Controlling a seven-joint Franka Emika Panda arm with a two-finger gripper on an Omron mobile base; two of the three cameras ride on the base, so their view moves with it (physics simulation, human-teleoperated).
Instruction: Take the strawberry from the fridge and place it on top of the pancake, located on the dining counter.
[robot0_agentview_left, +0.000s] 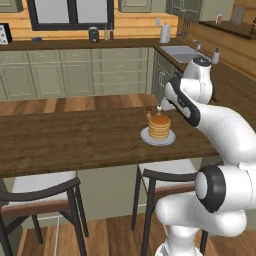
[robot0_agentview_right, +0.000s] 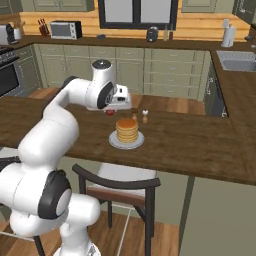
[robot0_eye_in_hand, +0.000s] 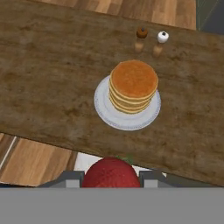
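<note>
Strawberry (robot0_eye_in_hand: 111, 173) sits clamped between the half-closed gripper (robot0_eye_in_hand: 111, 177) fingers, above the dining counter (robot0_eye_in_hand: 43, 78) edge. Pancake (robot0_eye_in_hand: 133, 85) stack lies forward of the gripper, well apart; the carry must advance over it.

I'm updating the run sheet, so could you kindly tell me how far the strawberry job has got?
Done: the strawberry is out of the fridge and sits between the fingers of the end effector. In hand: the arm holds it above the dining counter, short of the pancake on its white plate. Left: move over the stack, lower and release; the top pancake is still bare.
</note>
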